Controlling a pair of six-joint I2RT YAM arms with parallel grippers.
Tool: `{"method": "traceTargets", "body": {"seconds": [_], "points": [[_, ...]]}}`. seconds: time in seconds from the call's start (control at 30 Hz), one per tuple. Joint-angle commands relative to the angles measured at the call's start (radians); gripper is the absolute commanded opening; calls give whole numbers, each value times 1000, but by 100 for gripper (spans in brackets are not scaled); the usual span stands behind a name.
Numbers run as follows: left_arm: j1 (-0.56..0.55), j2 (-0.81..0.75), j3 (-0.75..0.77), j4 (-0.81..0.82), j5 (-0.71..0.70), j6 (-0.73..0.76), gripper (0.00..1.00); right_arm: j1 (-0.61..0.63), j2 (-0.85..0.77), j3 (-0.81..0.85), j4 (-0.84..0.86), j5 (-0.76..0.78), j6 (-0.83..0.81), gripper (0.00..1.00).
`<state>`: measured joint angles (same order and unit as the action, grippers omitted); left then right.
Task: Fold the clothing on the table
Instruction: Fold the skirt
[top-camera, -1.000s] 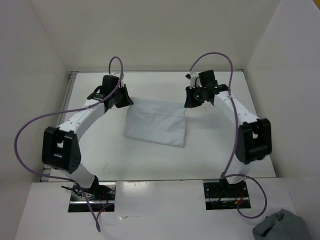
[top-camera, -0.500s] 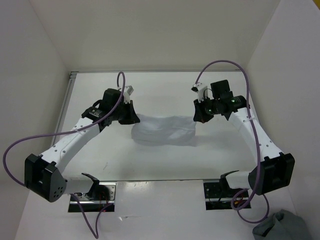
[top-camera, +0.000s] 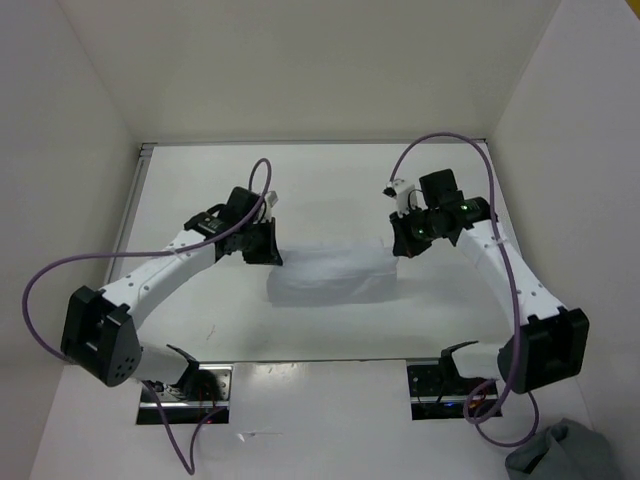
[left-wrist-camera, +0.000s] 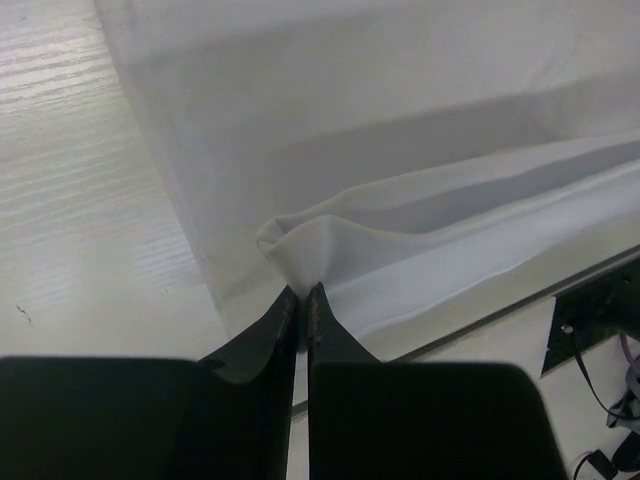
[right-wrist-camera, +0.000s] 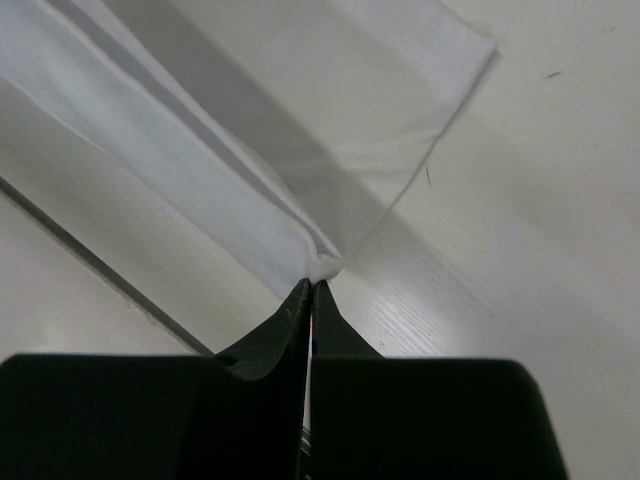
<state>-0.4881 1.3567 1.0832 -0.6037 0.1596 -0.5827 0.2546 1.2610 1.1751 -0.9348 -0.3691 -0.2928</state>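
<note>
Pinching the white clothing (top-camera: 330, 278) at its far corners: left gripper (left-wrist-camera: 302, 300) clamped narrow on the left fold, right gripper (right-wrist-camera: 310, 295) clamped on the right corner. Garment lies doubled mid table (top-camera: 330, 190), between both arms.

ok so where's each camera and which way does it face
top external: fixed above and behind the bases, looking down at the matte white tabletop; the left arm and right arm show, with the thin white fabric garment between them.
left wrist: on the left arm, looking along the left tool, which pinches a garment fold.
right wrist: on the right arm, looking along the right tool, which pinches the garment's edge.
shared: all three see the garment; the wrist views see opposite ends.
</note>
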Motion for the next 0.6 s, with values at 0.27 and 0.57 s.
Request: {"method": "traceTargets", "body": {"seconds": [0.27,0.57], "points": [[-4,217,-5,45,-91,-12,8,-6,359,-20,122,81,84,0],[-14,312,-5,73,-154,-3,10,-6,440,-31,297,160,147,0]]}}
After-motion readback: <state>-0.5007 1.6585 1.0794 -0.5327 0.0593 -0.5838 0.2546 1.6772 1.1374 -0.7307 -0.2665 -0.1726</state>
